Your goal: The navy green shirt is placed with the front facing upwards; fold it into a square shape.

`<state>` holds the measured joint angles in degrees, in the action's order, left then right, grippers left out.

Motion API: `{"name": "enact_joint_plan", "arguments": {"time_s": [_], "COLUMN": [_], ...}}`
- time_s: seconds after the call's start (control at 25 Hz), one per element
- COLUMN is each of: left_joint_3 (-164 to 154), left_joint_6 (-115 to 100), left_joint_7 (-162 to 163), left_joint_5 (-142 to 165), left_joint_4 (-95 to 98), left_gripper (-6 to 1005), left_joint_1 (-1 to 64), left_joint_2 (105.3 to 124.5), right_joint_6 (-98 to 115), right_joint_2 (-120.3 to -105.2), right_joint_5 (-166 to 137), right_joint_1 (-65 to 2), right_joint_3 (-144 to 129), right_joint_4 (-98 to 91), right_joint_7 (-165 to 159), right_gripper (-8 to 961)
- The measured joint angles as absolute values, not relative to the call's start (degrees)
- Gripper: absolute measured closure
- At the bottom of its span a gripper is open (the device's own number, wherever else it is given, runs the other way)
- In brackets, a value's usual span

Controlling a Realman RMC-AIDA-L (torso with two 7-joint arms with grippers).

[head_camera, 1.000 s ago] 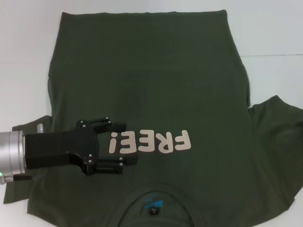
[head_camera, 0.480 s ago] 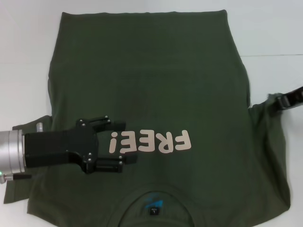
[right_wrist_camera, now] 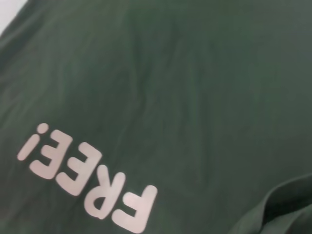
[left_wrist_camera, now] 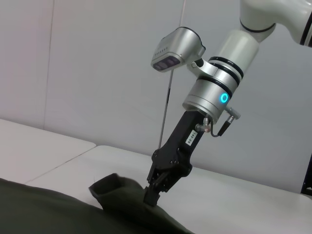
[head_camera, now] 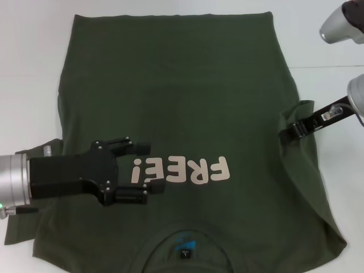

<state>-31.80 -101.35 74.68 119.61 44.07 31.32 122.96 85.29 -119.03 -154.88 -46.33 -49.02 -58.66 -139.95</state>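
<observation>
Shirt [head_camera: 187, 102] spread front up on white bench [head_camera: 324, 40], dark olive, hem at far edge, collar nearest the robot. Pale pink "FREE!" lettering [head_camera: 181, 170] on chest, reading upside down in head view; also seen in right wrist view [right_wrist_camera: 87, 178]. Small blue label [head_camera: 184, 245] inside collar.

Left gripper [head_camera: 149, 168] well above shirt's left chest area, just beside the "!" end of lettering; fingers [head_camera: 136, 148] spread apart, nothing between them. No contact with cloth. Left sleeve partly hidden under arm, a strip of it visible beside the silver wrist.

Right gripper [head_camera: 289, 129] at shirt's right side, reaching in from the right edge; fingers pinched on sleeve [head_camera: 301, 114], which is lifted and drawn inward over the body panel. Left wrist view confirms: right gripper [left_wrist_camera: 152, 194] angled down, fingertips closed on a raised bunch of green cloth [left_wrist_camera: 114, 187]. Right side of shirt below the grip folded in a slanting line down toward the collar-side corner.
</observation>
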Motion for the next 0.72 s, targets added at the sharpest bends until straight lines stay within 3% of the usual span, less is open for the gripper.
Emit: {"name": "enact_joint_plan", "arguments": {"time_s": [0.72], "left_joint_3": [-31.8], "left_joint_6": [-100.8], "left_joint_7": [74.8], "left_joint_5": [119.5], "left_joint_4": [44.2], "left_gripper": [113], "left_joint_1": [31.3], "left_joint_2": [122.78], "right_joint_6": [80.3], "right_joint_2": [-119.5], "right_joint_5": [-151.4], "right_joint_1": [-48.9], "right_joint_3": [-52.9], "right_joint_4": [-50.9], "right_joint_7": [-138.3], "right_gripper": [932]}}
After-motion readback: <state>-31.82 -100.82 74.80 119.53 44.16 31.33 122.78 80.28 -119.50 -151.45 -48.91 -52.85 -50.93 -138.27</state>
